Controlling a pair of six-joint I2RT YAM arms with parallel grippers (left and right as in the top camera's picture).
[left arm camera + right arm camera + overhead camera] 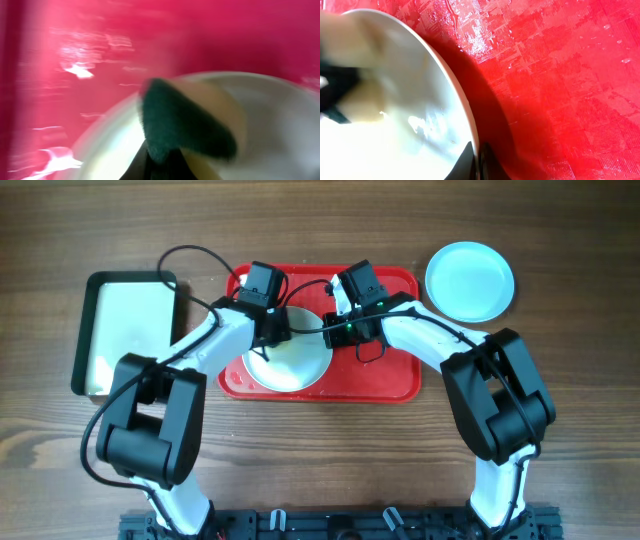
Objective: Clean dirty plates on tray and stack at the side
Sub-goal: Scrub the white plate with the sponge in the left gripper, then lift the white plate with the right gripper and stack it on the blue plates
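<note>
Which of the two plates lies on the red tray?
The white plate, under the green sponge on the red tray; the pale aqua plate sits off it, on the wooden table.

Wooden table fills the overhead view: brown grain running sideways, flat even light, soft shadows. A smaller black-rimmed, white-lined tray lies on it, well out to the left of the left claw. A black rail runs along the table edge, well in front of both the left claw and the right claw.
</note>
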